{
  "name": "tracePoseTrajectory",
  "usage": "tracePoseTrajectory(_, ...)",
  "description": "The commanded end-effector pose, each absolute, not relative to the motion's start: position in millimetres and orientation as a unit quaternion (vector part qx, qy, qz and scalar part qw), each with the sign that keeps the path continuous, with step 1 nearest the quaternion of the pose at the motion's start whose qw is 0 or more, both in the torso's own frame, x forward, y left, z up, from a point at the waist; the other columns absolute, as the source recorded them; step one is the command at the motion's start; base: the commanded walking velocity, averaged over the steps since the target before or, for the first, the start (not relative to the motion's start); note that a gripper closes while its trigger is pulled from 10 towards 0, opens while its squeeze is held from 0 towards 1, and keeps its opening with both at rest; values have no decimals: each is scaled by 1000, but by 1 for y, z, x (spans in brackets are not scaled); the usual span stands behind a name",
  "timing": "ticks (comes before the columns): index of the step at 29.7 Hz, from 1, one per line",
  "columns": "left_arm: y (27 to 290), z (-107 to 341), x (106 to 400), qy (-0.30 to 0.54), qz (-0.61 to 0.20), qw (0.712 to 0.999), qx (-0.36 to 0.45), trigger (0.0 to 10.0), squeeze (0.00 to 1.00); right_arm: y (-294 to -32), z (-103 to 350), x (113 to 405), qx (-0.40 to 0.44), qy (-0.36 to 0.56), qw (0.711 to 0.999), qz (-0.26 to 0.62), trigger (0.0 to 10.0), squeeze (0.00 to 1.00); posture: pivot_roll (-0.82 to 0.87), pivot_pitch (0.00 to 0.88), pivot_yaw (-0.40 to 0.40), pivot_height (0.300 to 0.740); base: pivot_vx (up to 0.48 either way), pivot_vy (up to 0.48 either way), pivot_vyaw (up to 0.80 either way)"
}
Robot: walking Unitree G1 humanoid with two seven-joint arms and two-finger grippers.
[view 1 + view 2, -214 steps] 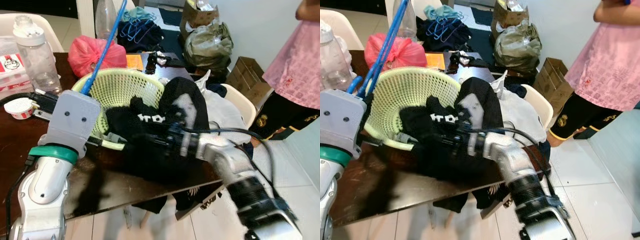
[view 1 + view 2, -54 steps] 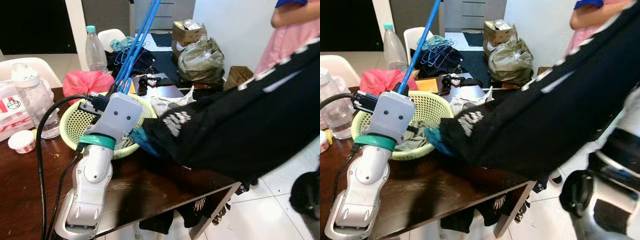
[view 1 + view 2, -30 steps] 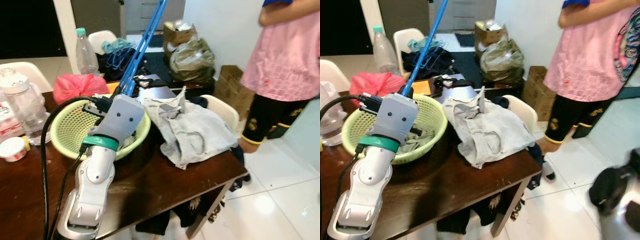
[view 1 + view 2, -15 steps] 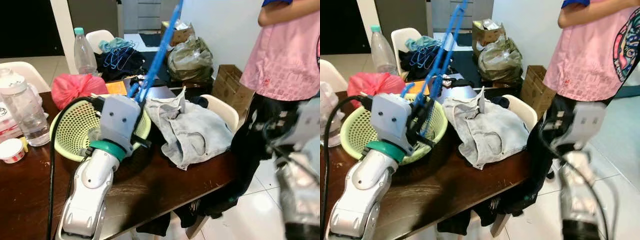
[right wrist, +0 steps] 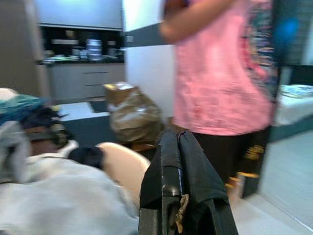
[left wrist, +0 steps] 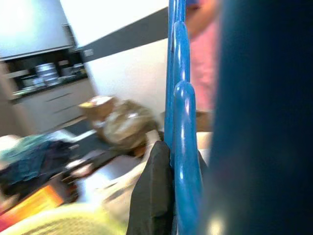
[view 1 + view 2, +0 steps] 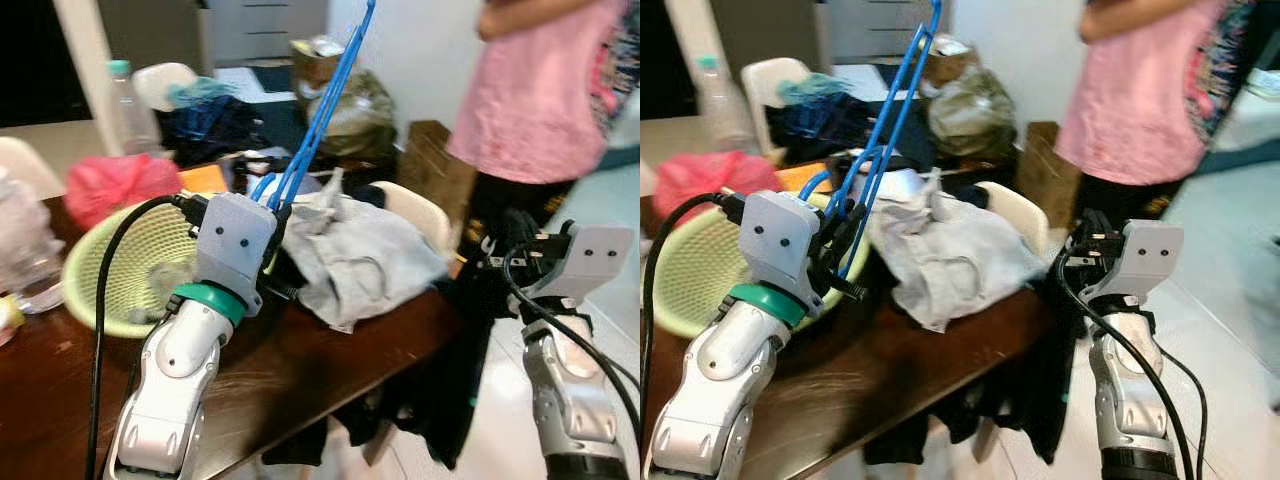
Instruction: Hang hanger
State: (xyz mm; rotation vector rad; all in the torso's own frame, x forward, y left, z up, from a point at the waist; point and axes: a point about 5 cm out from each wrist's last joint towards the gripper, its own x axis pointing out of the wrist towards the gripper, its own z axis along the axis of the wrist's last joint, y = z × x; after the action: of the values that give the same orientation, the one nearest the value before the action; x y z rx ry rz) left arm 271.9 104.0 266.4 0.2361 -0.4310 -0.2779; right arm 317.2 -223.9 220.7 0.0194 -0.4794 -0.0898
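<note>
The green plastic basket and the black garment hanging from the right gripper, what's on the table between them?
In the left eye view, a crumpled grey garment lies on the dark wooden table between the green plastic basket and the black garment.

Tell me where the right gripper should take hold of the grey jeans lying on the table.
Judging from the head views, grip the raised fold at the top of the grey jeans, coming from above on the robot's right. That peak stands clear of the table, so fingers could close across it; the rest lies flat.
</note>
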Motion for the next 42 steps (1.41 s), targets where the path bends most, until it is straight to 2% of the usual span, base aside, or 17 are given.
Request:
tracePoseTrajectory(1, 105, 264, 272, -205, -137, 963, 114, 10000, 0, -224, 222, 315, 4, -240, 970, -48, 10000, 0, -3, 57, 19, 740, 0, 0, -800)
tracePoseTrajectory(8, 110, 264, 274, -195, -116, 970, 87, 10000, 0, -206, 213, 315, 15, -226, 974, -23, 10000, 0, -3, 63, 20, 740, 0, 0, -800)
tracePoseTrajectory(15, 114, 257, 278, -184, -98, 972, 108, 10000, 0, -184, 215, 317, 40, -229, 972, 18, 10000, 0, -1, 64, 17, 740, 0, 0, -800)
tracePoseTrajectory(19, 115, 238, 282, -150, -90, 977, 118, 10000, 0, -160, 217, 319, 79, -230, 968, 56, 10000, 0, -5, 63, 15, 740, 0, 0, -800)
tracePoseTrajectory(22, 115, 235, 283, -145, -90, 978, 118, 10000, 0, -156, 217, 319, 84, -230, 968, 62, 10000, 0, -6, 63, 15, 740, 0, 0, -800)
tracePoseTrajectory(25, 113, 226, 283, -130, -95, 981, 112, 10000, 0, -135, 218, 320, 103, -229, 963, 93, 10000, 0, -9, 61, 15, 740, 0, 0, -800)
tracePoseTrajectory(27, 113, 226, 283, -130, -95, 981, 112, 10000, 0, -135, 218, 320, 103, -229, 963, 93, 10000, 0, -9, 61, 15, 740, 0, 0, -800)
tracePoseTrajectory(29, 109, 219, 282, -120, -103, 982, 104, 10000, 0, -109, 218, 320, 126, -227, 957, 133, 10000, 0, -14, 58, 16, 740, 0, 0, -800)
tracePoseTrajectory(31, 109, 217, 281, -119, -104, 982, 103, 10000, 0, -101, 218, 319, 132, -225, 954, 147, 10000, 0, -16, 59, 15, 740, 0, 0, -800)
tracePoseTrajectory(42, 104, 211, 282, -115, -112, 982, 104, 10000, 0, -78, 222, 318, 138, -227, 945, 191, 10000, 0, -25, 58, 19, 740, 0, 0, -800)
